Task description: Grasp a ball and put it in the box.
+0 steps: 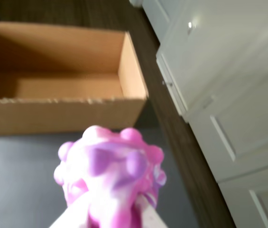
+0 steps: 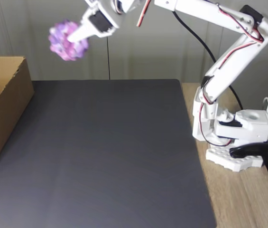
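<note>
The gripper clamps the ball high above the mat, short of the box. Released here, the ball would likely miss the box and roll across the mat.

Light wooden table, dark grey mat across it, box at mat's left edge, arm base on bare wood

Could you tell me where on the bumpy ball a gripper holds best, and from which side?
Around its middle, fingers seated between the bumps so they cannot slip. The gripper holds the ball that way, from the arm's side, leaving the side facing the box free.
</note>
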Motion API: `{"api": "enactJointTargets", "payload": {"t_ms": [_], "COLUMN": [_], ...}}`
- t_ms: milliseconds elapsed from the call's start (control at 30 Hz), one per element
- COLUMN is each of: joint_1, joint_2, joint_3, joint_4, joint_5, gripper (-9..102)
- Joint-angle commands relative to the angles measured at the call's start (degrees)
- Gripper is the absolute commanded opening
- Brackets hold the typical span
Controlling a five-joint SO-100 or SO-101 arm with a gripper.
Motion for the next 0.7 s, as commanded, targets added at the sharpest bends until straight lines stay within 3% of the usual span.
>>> {"api": "enactJointTargets", "payload": {"t_ms": [0, 300, 667], "joint_1": [-2.1, -9.0, -13.4], "joint_2": [-0.8, -12.2, -41.1], "joint_3": [-5.8, -20.4, -56.9], "joint_4": [-2.1, -7.2, -7.8], "joint_5": [-0.4, 0.1, 0.2], "gripper": [9, 9, 10]}}
